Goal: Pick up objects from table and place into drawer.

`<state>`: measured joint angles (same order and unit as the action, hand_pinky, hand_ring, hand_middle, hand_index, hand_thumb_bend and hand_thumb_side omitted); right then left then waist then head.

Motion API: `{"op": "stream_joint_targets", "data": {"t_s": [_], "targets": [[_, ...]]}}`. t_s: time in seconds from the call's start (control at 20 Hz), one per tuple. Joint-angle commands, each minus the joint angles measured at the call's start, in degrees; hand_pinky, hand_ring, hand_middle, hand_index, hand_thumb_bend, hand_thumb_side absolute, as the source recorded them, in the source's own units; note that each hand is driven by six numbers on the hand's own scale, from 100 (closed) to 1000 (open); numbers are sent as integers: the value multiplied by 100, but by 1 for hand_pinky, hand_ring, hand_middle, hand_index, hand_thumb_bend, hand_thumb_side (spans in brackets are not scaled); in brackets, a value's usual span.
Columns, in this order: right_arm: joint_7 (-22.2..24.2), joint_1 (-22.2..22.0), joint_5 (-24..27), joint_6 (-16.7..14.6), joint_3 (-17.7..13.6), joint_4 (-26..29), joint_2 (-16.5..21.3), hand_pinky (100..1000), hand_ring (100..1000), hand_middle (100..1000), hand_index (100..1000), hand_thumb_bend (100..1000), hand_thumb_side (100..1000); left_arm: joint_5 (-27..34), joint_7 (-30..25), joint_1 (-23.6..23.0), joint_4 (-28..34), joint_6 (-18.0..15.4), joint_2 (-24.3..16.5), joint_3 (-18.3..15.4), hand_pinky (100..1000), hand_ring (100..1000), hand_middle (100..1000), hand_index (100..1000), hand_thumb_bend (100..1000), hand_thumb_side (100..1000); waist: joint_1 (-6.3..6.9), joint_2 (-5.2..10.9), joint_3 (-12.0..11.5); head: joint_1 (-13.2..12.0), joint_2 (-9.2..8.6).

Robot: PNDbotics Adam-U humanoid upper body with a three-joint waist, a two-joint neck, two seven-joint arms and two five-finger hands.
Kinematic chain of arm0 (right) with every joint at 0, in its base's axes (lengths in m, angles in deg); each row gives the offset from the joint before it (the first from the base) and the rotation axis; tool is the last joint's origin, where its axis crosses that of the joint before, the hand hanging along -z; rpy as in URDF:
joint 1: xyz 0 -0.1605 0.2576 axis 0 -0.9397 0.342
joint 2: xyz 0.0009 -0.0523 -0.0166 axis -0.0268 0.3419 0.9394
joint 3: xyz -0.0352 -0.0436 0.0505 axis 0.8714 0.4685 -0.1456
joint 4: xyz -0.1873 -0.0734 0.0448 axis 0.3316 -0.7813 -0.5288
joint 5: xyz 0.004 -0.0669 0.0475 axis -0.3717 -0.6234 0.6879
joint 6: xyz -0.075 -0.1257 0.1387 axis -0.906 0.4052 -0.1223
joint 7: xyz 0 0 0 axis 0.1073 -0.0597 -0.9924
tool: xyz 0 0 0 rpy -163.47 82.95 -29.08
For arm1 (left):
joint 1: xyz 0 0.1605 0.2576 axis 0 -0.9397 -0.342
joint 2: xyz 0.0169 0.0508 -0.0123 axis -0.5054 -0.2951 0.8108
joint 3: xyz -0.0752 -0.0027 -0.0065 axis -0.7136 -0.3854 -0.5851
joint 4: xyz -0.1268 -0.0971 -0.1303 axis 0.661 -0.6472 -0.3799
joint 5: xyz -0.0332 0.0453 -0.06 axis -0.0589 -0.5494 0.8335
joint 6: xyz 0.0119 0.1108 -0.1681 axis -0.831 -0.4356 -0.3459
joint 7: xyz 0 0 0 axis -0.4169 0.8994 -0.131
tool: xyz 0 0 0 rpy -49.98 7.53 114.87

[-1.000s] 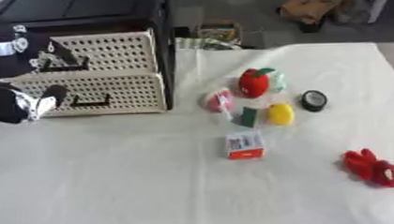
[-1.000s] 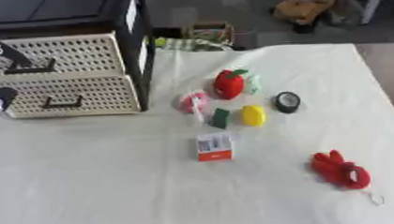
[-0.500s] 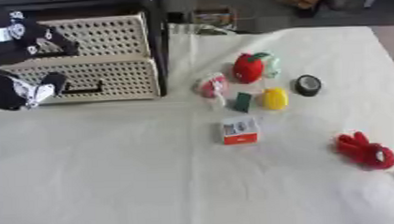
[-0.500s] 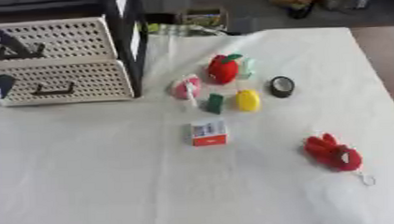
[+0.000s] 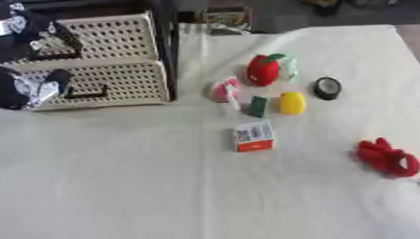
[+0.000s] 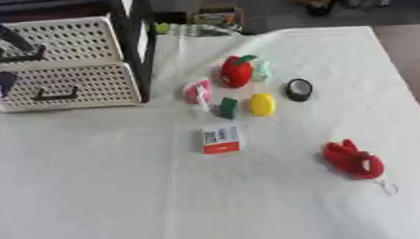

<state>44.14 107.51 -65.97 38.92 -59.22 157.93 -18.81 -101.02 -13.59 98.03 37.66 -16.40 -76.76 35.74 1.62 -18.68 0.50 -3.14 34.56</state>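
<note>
Left hand (image 5: pixel 20 90) beside the drawer (image 5: pixel 90 85) handle, fingers' state unclear; toys nearby.

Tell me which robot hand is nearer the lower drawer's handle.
Left. The left robot hand sits just left of the lower drawer's handle, at the drawer unit front. The right robot hand is at the upper drawer's handle.

Matt white cloth (image 5: pixel 163 193) covers the table; perforated cream plastic drawers (image 5: pixel 106 70).
</note>
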Motion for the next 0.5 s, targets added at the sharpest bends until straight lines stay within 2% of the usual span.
{"op": "stream_joint_targets", "data": {"t_s": [0.05,0.3,0.5], "targets": [[-22,21,-22,18,-63,92,136,829,621,640,836,100,858,-126,-6,78,46,219,-258,-130,100,100,100,855,105,408,-11,148,-7,-37,-86],[-25,38,-24,35,-59,92,154,828,623,641,834,100,852,-288,-93,17,-4,461,-285,-114,100,100,100,877,105,408,-7,191,-11,-68,-162],[-29,56,-25,42,-54,92,165,828,624,641,833,100,848,-402,-187,16,-281,546,-261,-79,100,100,100,882,105,408,9,212,-5,-71,-206]]}}
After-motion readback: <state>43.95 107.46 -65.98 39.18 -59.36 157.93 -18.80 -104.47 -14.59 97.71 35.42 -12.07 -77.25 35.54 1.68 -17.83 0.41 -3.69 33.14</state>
